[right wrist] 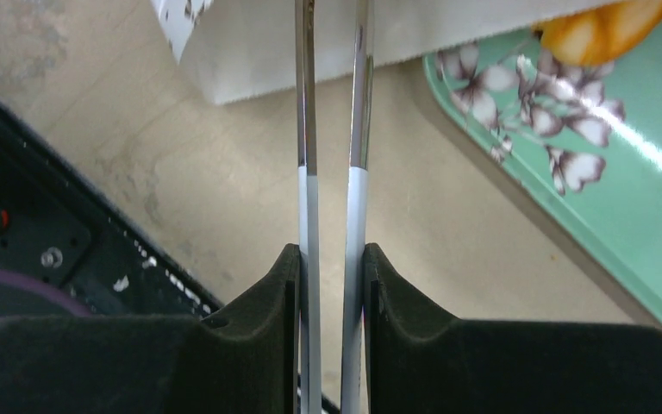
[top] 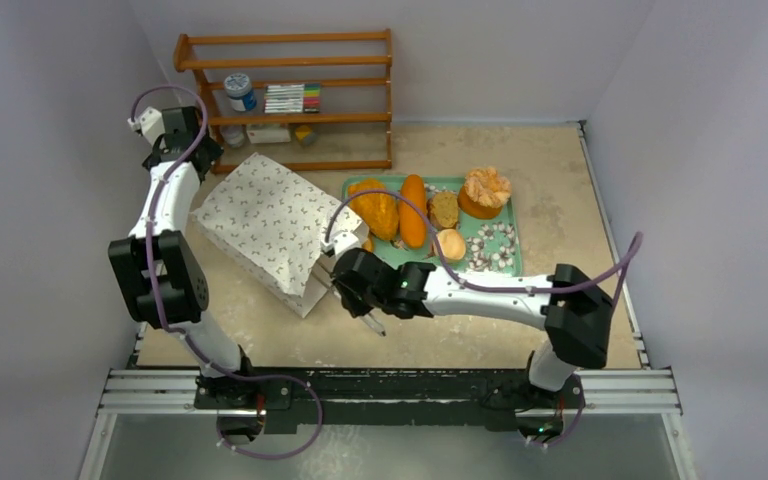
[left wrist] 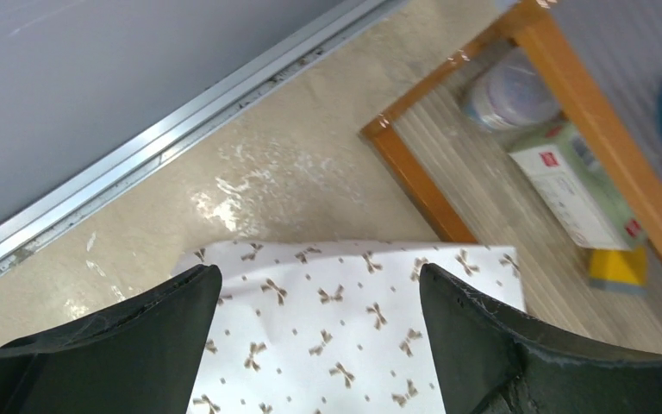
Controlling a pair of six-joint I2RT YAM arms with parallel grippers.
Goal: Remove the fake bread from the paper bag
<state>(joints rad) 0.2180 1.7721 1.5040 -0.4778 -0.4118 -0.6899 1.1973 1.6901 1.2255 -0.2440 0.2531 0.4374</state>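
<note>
Fake bread (top: 413,210): several pieces are laid on the green floral tray (top: 505,262), right of the paper bag (top: 265,220); whether any is left inside is not shown.
Right gripper (right wrist: 331,259): closed narrowly on metal tongs (right wrist: 359,121), which are aimed at the bag's near-right mouth.
Left gripper (left wrist: 319,285): spread wide, nothing held, above the bag's far end.
Advised: the bag is to be pinned first and the tongs entered low.

Paper bag (top: 270,225): matt, creased paper. Tongs (right wrist: 308,129): polished metal, glossy. Tray (right wrist: 646,224): glossy, smooth. Rack (top: 290,38): varnished wood. Tabletop (left wrist: 293,172): mottled, slight sheen.
</note>
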